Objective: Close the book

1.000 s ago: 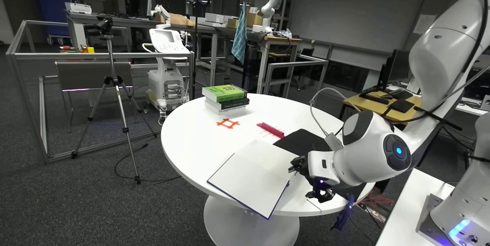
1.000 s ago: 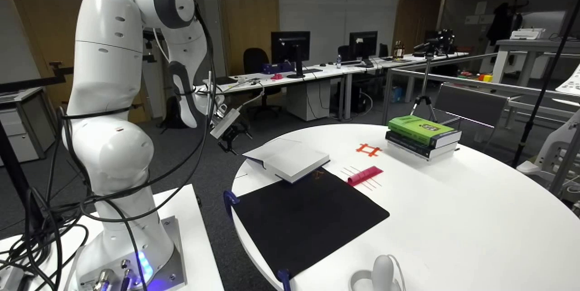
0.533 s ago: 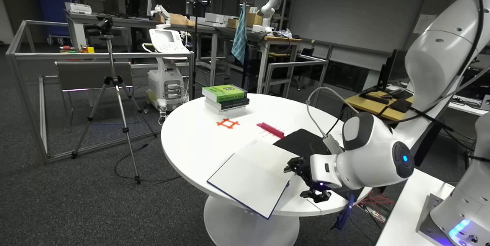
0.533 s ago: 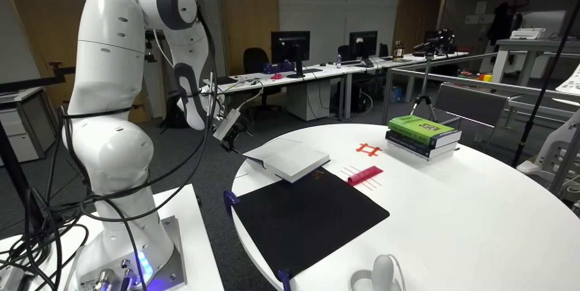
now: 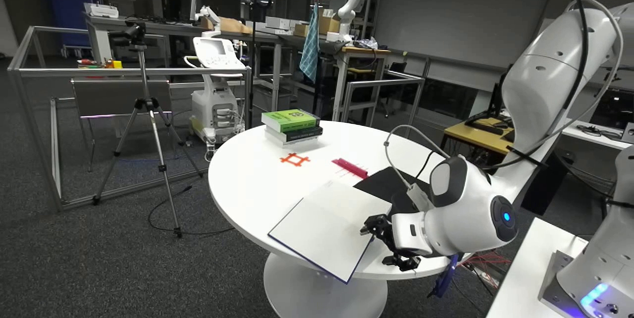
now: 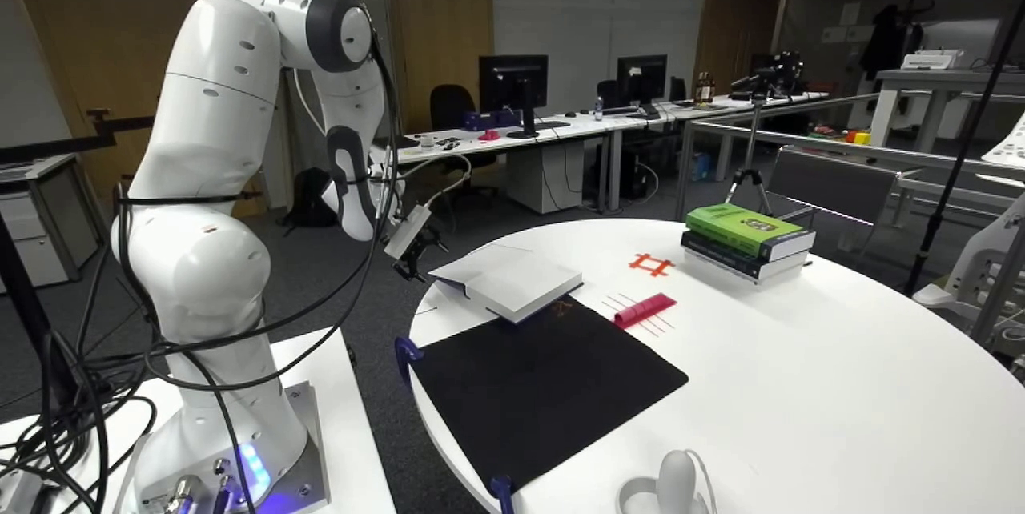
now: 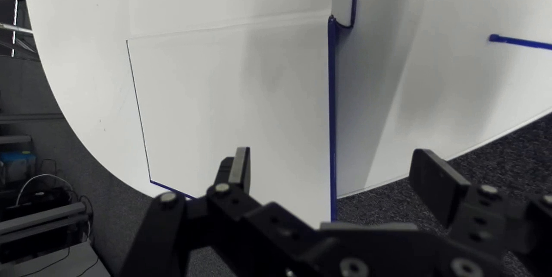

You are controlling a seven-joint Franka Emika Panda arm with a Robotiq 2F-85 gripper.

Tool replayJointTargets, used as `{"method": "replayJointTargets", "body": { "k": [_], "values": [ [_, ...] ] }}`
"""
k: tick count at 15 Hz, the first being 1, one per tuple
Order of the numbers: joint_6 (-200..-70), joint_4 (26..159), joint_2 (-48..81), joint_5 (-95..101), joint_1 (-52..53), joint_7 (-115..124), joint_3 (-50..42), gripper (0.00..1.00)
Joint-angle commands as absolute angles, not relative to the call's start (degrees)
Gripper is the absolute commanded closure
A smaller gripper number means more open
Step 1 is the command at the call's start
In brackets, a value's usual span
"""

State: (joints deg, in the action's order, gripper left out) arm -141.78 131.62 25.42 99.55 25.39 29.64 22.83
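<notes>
Hand (image 7: 332,167) spread, empty, just beside the book (image 5: 329,219)

The book lies open on the worktop (image 5: 247,174), one corner of its cover (image 7: 241,108) jutting past the rim. Should the hand meet that cover edge-on rather than from beneath, its push could slide the whole book instead of folding it.

Book (image 5: 327,226) of matt paper, smooth tabletop (image 6: 801,374), glossy plastic-looking arm (image 6: 216,98), matt claw (image 7: 331,162), rough carpet (image 5: 114,263), metal tripod (image 5: 147,105)
</notes>
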Motion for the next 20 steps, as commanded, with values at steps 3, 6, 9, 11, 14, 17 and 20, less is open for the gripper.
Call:
{"method": "replayJointTargets", "body": {
  "k": [3, 6, 9, 11, 14, 17, 20],
  "values": [
    [-141.21, 128.35, 27.91, 103.56, 24.52, 29.36, 23.12, 0.00],
    [-141.18, 127.84, 28.66, 104.58, 24.35, 28.77, 22.99, 0.00],
    [-140.99, 127.74, 28.99, 106.02, 24.14, 28.44, 22.78, 0.00],
    [-140.49, 127.68, 29.08, 107.32, 24.04, 28.11, 22.72, 0.00],
    [-140.07, 127.47, 29.60, 108.85, 23.51, 28.05, 22.82, 0.00],
    [-139.80, 127.28, 30.08, 110.27, 23.15, 28.03, 22.90, 0.00],
    [-139.54, 127.02, 30.41, 111.42, 22.95, 28.00, 23.01, 0.00]
  ]
}}
